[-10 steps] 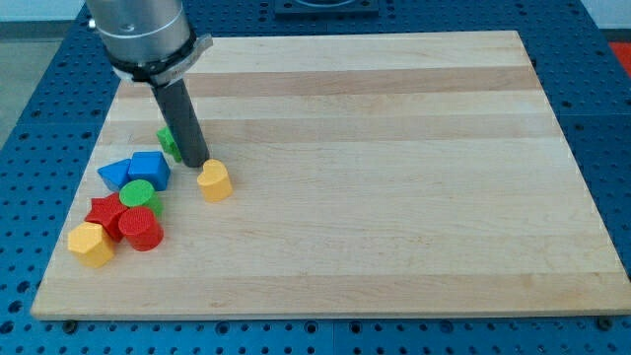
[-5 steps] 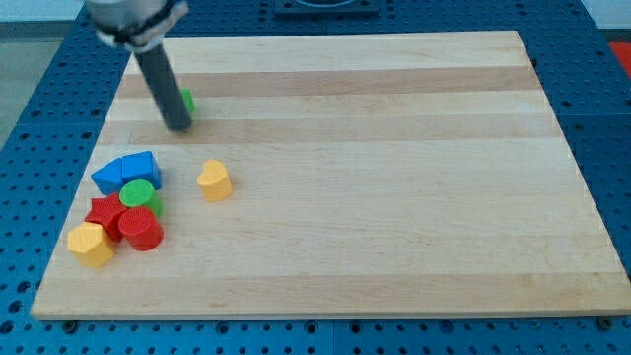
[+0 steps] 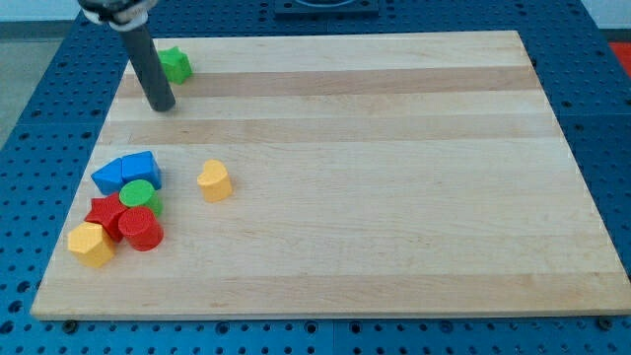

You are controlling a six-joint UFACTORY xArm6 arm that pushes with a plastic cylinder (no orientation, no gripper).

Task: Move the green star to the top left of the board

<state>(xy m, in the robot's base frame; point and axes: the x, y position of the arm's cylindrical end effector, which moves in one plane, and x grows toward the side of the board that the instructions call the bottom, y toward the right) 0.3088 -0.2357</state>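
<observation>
The green star (image 3: 175, 65) lies near the top left corner of the wooden board (image 3: 394, 177). My dark rod comes down from the view's top left. My tip (image 3: 163, 106) rests on the board just below and slightly left of the green star, a small gap apart from it.
A cluster sits at the view's lower left: two blue blocks (image 3: 127, 172), a green cylinder (image 3: 140, 193), a red star (image 3: 105, 214), a red cylinder (image 3: 140, 228) and a yellow hexagon (image 3: 91, 244). A yellow heart (image 3: 213, 180) lies alone to their right.
The green star has moved up the board from beside the cluster to near the top left corner. My tip moved up and left with it and now stands just below it.
</observation>
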